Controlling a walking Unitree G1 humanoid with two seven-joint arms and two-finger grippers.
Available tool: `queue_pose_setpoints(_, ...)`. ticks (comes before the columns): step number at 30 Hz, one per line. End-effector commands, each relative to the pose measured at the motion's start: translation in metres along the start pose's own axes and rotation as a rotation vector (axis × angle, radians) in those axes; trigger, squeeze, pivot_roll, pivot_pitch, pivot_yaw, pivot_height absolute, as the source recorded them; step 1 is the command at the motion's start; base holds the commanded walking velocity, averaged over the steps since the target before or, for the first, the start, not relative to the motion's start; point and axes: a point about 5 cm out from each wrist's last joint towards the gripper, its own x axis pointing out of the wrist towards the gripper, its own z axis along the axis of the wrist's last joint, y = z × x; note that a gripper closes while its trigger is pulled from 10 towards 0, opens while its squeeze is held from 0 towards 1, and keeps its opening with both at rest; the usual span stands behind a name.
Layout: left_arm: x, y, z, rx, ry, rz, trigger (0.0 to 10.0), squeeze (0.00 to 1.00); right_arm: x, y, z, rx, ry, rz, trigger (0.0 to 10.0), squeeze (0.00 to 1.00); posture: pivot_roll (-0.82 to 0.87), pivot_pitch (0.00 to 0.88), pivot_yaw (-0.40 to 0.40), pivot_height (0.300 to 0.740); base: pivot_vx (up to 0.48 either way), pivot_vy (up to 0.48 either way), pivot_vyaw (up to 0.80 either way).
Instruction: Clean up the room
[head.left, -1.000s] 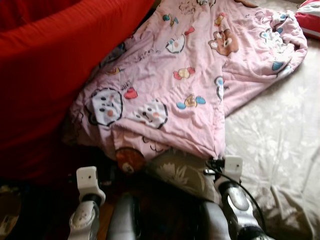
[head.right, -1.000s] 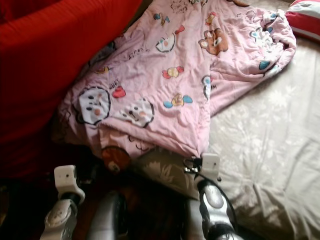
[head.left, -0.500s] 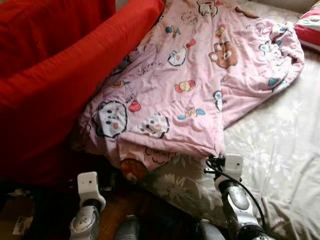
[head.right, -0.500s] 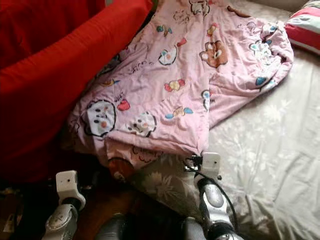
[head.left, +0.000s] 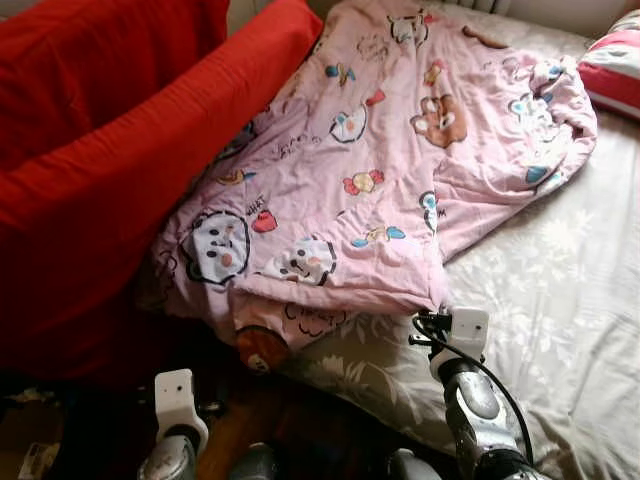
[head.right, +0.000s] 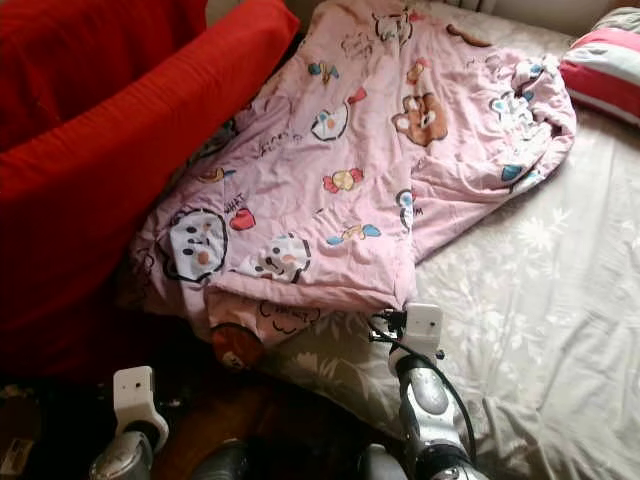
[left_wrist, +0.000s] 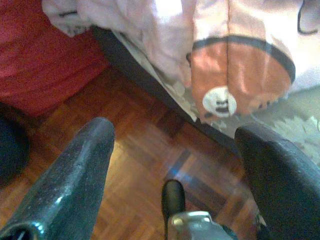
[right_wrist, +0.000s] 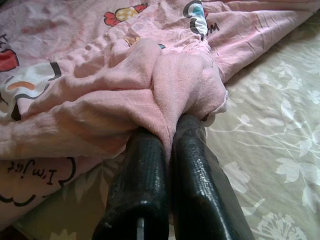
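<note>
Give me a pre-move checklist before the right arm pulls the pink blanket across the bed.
1. Right tool shut on the pink blanket: ok, both fingers pinch a fold at its near edge.
2. Left tool free: ok, open above the wood floor, holding nothing.
3. Blanket free to slide: not ok, its left side lies against the red sofa and a corner hangs off the bed.
4. Striped pillow off the blanket: ok, apart.
5. Grip depth: cannot tell.
</note>
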Motion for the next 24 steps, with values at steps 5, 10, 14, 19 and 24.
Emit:
queue_pose_setpoints(5,-0.008,0.004,-0.020,-0.003,0.085,0.016,10.0,0.00,-0.003,0.000,-0.003,-0.003,0.005,-0.004,10.0,0.00,0.02,0.240,0.007,0.740,0.000,0.000,0.00)
queue_pose_setpoints(10,-0.010,0.005,-0.023,-0.005,0.100,0.016,10.0,0.00,-0.003,-0.001,-0.004,-0.003,0.007,-0.012,10.0,0.00,0.02,0.235,0.011,0.740,0.000,0.000,0.00)
queue_pose_setpoints(14,-0.011,0.006,-0.025,-0.006,0.113,0.014,10.0,0.00,-0.003,-0.002,-0.004,-0.003,0.009,-0.016,10.0,0.00,0.02,0.231,0.013,0.740,0.000,0.000,0.00)
queue_pose_setpoints(19,-0.012,0.007,-0.028,-0.008,0.129,0.012,10.0,0.00,-0.003,-0.002,-0.004,-0.004,0.011,-0.020,10.0,0.00,0.02,0.228,0.014,0.740,0.000,0.000,0.00)
queue_pose_setpoints(24,-0.013,0.006,-0.030,-0.008,0.141,0.008,10.0,0.00,-0.003,-0.002,-0.004,-0.005,0.009,-0.023,10.0,0.00,0.03,0.223,0.016,0.740,0.000,0.000,0.00)
